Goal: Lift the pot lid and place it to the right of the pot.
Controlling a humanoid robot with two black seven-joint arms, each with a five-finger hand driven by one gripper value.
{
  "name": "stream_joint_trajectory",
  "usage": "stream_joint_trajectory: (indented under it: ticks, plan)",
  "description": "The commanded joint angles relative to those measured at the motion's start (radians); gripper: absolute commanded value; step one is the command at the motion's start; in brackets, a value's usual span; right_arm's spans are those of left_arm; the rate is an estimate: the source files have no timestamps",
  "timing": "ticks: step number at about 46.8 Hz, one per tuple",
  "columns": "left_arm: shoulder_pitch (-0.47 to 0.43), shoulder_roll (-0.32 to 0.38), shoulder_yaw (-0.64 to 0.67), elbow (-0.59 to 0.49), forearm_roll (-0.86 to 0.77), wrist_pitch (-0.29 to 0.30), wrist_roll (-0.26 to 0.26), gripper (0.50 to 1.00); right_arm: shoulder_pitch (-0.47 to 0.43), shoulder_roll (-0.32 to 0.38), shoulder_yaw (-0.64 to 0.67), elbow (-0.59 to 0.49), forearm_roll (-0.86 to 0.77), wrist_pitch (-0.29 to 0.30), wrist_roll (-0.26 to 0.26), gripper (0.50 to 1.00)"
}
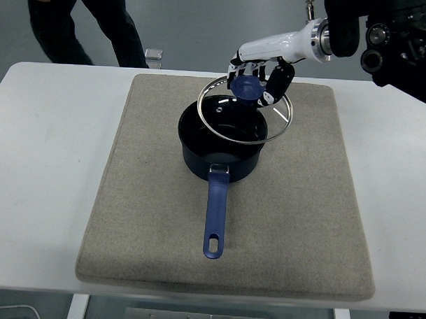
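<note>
Glass lid point(245, 110) with a blue knob point(247, 87), gripped at that knob by the right hand point(261, 71), fingers curled around it. Hangs tilted in the air just under the hand, clear of the rim. Dark blue saucepan point(221, 144) below and to the hand's left, on a beige mat point(148, 220), long blue handle point(215, 215) pointing toward the near table edge.

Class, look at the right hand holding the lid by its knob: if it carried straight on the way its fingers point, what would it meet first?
The right hand points down and leftward, holding the glass lid. Going on, the lid would probably meet the pot rim first; depth is unclear.
</note>
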Motion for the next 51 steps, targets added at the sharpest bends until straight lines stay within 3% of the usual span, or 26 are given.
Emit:
stream_joint_trajectory:
  ticks: [1, 16, 28, 37, 51]
  plan:
    - [0.000, 0.000, 0.000, 0.000, 0.000, 0.000, 0.000, 1.000, 0.002, -0.034, 0.002, 0.009, 0.000, 0.008, 0.000, 0.533]
    - [0.000, 0.000, 0.000, 0.000, 0.000, 0.000, 0.000, 1.000, -0.010, -0.167, -0.001, 0.054, -0.003, 0.016, -0.002, 0.533]
    - [0.000, 0.000, 0.000, 0.000, 0.000, 0.000, 0.000, 1.000, -0.038, -0.236, -0.001, 0.064, -0.009, 0.028, -0.005, 0.537]
    - [0.000, 0.000, 0.000, 0.000, 0.000, 0.000, 0.000, 1.000, -0.091, -0.273, -0.001, 0.064, -0.016, 0.027, -0.008, 0.535]
    - [0.000, 0.000, 0.000, 0.000, 0.000, 0.000, 0.000, 1.000, -0.182, -0.275, 0.004, 0.066, -0.017, -0.028, -0.009, 0.533]
